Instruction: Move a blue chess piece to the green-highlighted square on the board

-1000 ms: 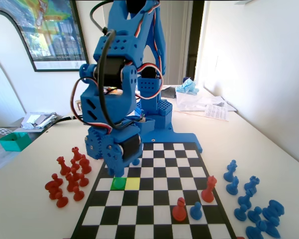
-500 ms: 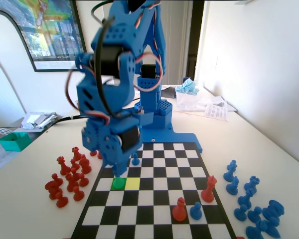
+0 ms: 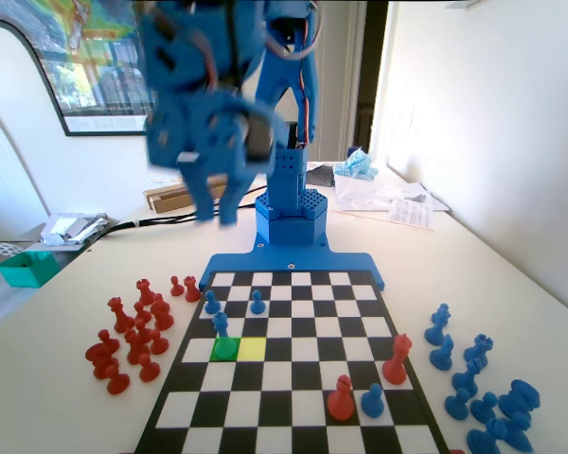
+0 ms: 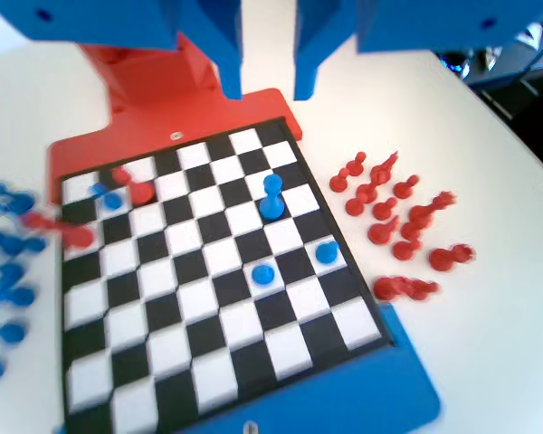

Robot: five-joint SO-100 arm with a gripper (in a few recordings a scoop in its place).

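The hand [image 3: 218, 210] hangs high over the arm's end of the board [image 3: 379, 326], its two jaws nearly shut with nothing between them. In the wrist view the hand [image 4: 267, 86] shows the same empty gap.

Below it, in the fixed view, the blue chess piece [image 3: 221, 323] stands upright on the green-highlighted square [image 3: 225, 349]. Its base seems to sit on the green, though the angle leaves some doubt. In the wrist view it is the blue chess piece [image 4: 271, 197] that stands tallest.

As I judge it, the step in hand is to draw the arm away from this placed pawn. The hand should keep rising and leave the pawn where it stands. Two other blue pawns, one [image 3: 211, 303] at 11 o'clock of it and one [image 3: 257, 302] at 1 o'clock, stand near, so the jaws should rise without sweeping sideways. The yellow square [image 3: 252, 348] touches the green at 3 o'clock and is easy to mistake for it.

A teal bin [image 3: 24, 269] sits on the bench [image 3: 66, 397] at 9 o'clock, well apart from the board. I cannot tell what it holds.
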